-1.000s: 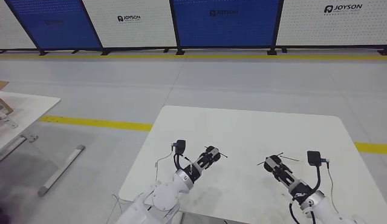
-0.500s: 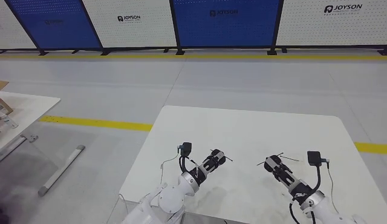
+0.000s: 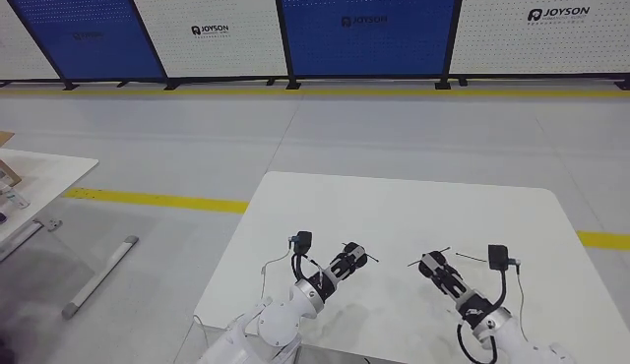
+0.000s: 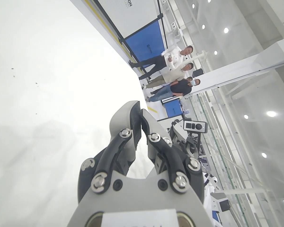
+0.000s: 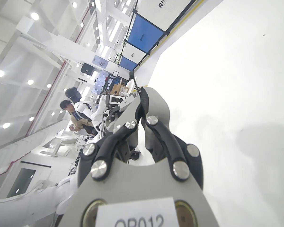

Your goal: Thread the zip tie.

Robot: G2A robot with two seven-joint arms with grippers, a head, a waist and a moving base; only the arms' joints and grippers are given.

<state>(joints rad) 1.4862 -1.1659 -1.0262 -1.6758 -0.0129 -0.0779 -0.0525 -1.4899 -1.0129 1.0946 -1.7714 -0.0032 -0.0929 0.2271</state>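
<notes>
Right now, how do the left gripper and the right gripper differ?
The left gripper points toward the far right; the right gripper points toward the far left, so they angle toward each other. A black zip tie end sticks out past the right gripper's fingertips; at the left gripper a thin black strip crosses the tip. Both are shut, over the white table.

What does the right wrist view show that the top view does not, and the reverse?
Right wrist view alone: the right end effector up close, jaws shut on the zip tie, whose end sticks out past the tips. Top view alone: the gap between it and the left end effector, and both far corners of the table. Both: the right end effector, a thin black strip at its tips, the white table.
</notes>
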